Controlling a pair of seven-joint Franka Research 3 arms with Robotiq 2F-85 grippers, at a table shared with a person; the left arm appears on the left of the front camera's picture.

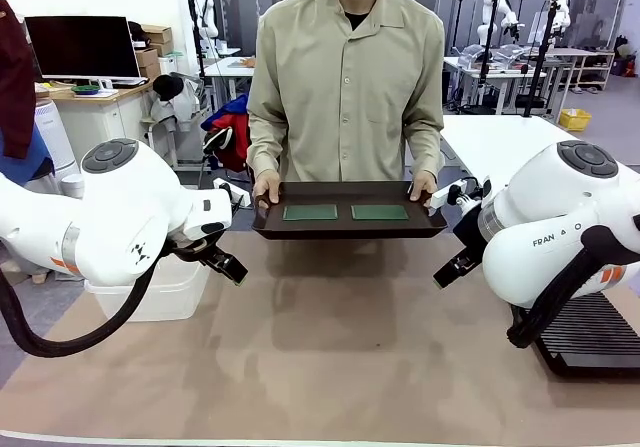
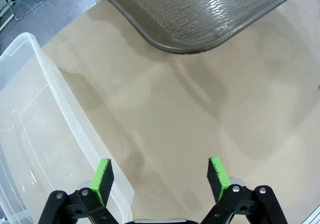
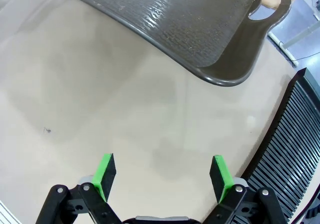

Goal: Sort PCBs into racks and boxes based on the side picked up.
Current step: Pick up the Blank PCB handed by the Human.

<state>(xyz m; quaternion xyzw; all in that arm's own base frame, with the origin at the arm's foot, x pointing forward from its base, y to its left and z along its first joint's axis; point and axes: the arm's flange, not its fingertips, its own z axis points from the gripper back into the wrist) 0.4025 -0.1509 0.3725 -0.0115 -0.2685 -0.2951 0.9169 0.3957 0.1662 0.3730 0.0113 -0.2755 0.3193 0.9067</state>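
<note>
Dark brown tray point(image 1: 349, 231) — tan table point(image 1: 330, 367)

Tabletop point(image 1: 330, 357) lies open between box point(image 1: 150, 292) and rack point(image 1: 590, 337); tray point(image 1: 345, 230) overhangs beyond.

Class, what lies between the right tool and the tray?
Only bare tabletop, shown in the right wrist view between the open right tool and the tray.

Green PCBs point(image 1: 310, 212), dark brown tray point(image 1: 345, 232)
</note>
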